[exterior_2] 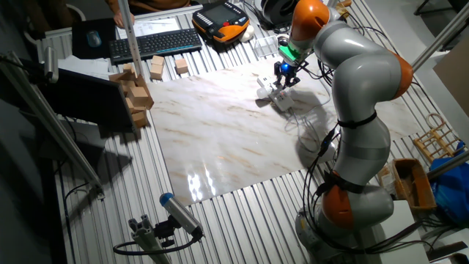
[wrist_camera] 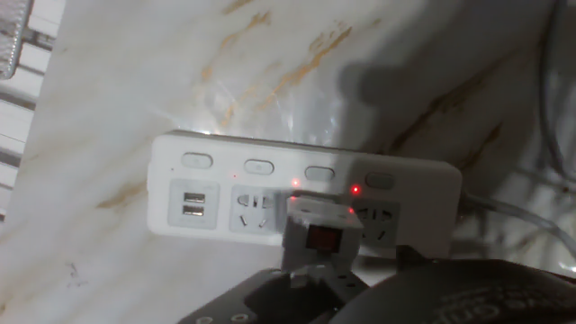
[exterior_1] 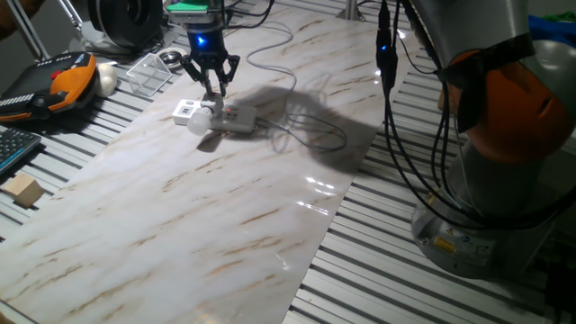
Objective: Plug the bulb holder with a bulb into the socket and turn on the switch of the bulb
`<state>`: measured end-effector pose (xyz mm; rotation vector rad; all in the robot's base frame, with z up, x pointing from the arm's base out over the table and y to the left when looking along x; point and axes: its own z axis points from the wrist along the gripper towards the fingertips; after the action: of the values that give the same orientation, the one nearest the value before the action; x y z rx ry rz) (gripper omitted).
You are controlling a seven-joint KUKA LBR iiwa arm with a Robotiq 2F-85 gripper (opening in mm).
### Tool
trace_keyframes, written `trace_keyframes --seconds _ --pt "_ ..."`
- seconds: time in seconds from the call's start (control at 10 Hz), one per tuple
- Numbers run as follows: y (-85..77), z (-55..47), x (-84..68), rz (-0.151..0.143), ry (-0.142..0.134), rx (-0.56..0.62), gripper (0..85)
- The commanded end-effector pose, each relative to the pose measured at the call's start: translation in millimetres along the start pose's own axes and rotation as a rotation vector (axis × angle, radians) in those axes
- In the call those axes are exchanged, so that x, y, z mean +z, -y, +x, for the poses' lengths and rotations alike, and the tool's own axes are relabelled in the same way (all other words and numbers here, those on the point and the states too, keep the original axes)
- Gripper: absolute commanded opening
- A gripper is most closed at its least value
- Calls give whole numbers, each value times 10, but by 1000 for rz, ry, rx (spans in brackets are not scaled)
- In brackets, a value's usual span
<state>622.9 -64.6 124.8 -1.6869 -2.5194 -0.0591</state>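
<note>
In one fixed view, the socket (exterior_1: 216, 116) lies on the marble board (exterior_1: 207, 207) toward 11 o'clock, its cable (exterior_1: 297, 135) trailing off toward 3 o'clock. The gripper (exterior_1: 212, 88) hangs directly above it, fingers pointing down and close together over the strip. The bulb (exterior_1: 199, 122) shows as a pale round shape at the strip's near edge, at about 7 o'clock from the gripper.

In the other fixed view, the gripper (exterior_2: 284, 75) sits over the socket (exterior_2: 277, 95) at 1 o'clock on the board (exterior_2: 220, 139); details are too small to tell.

In the hand view, the socket (wrist_camera: 297, 200) runs across the middle, two small red lights lit. The bulb holder (wrist_camera: 319, 238) with its red button stands on it at 6 o'clock. I cannot tell whether the pincer grasps it.
</note>
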Motion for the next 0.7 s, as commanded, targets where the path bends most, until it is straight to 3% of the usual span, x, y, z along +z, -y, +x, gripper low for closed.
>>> trace_keyframes --seconds 0.0,0.2,0.3,0.6 --pt "-2 -18 -2 5 4 -10 510" --pt "0 -25 4 7 4 -9 510" --pt "12 -40 12 10 -1 -9 680" --pt "51 -95 34 12 -12 -25 680"
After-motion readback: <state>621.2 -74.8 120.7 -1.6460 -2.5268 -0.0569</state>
